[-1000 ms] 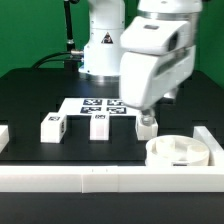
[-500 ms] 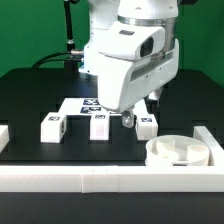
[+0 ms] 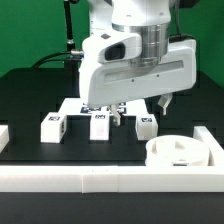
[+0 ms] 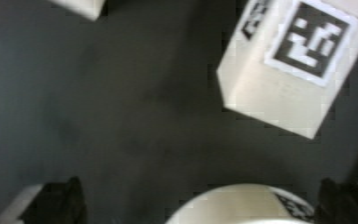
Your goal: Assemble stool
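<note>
Three short white legs with black-and-white tags stand in a row on the black table: left leg [image 3: 53,127], middle leg [image 3: 100,125], right leg [image 3: 146,125]. The round white seat [image 3: 178,152] lies at the exterior view's lower right. My gripper [image 3: 140,110] hangs low, near the right leg, open and holding nothing. In the wrist view the dark fingers [image 4: 51,200] stand wide apart around the gripper's gap [image 4: 202,205]. A blurred rounded white part [image 4: 247,205] lies between them. A tagged leg [image 4: 291,70] lies beyond it, and the corner of another leg [image 4: 78,8] shows farther off.
The marker board [image 3: 88,102] lies flat behind the legs, partly hidden by the arm. A long white rail [image 3: 70,178] runs along the table's front edge, with a white block [image 3: 3,135] at the exterior view's left and a raised rail end [image 3: 212,140] beside the seat.
The arm's hand has turned broadside and swung towards the exterior view's left, staying low near the row of legs. The legs and seat have not moved.
</note>
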Robot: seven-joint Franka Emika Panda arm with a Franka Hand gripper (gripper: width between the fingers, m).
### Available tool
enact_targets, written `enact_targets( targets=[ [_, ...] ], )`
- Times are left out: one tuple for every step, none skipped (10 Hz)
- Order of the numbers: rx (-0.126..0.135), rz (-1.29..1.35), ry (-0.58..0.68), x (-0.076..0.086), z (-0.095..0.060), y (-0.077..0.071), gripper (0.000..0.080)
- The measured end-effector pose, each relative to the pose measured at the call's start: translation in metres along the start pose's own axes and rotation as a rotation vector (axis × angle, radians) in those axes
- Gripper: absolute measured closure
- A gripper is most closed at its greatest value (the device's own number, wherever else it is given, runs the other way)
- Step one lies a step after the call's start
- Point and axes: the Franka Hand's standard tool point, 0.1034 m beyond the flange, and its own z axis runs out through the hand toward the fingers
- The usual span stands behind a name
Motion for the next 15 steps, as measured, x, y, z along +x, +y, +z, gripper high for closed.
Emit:
enact_targets(
  targets=[
    [0.001,0.101,0.002,-0.002,0.003,-0.004,0.015],
    [0.013,0.201,0.0,-0.003,0.005,-0.006,0.015],
    [0.026,0.312,0.0,-0.002,0.005,-0.008,0.015],
    [0.032,0.335,-0.024,-0.005,0.005,-0.01,0.015],
    [0.035,0.325,-0.056,-0.006,0.005,-0.01,0.015],
    [0.035,0.324,-0.052,-0.004,0.006,-0.01,0.015],
    [0.044,0.314,-0.161,-0.016,0.009,-0.012,0.015],
    [0.059,0.297,-0.282,-0.017,0.011,-0.014,0.015],
    [0.069,0.292,-0.354,-0.012,0.014,-0.016,0.015],
    [0.078,0.285,-0.44,-0.015,0.016,-0.018,0.015],
    [0.091,0.278,-0.553,-0.019,0.018,-0.019,0.015],
    [0.103,0.271,-0.636,-0.017,0.021,-0.019,0.015],
    [0.113,0.265,-0.72,-0.021,0.023,-0.019,0.015],
    [0.125,0.256,-0.833,-0.027,0.023,-0.02,0.015],
    [0.136,0.249,-0.924,-0.029,0.027,-0.019,0.015]
  ],
)
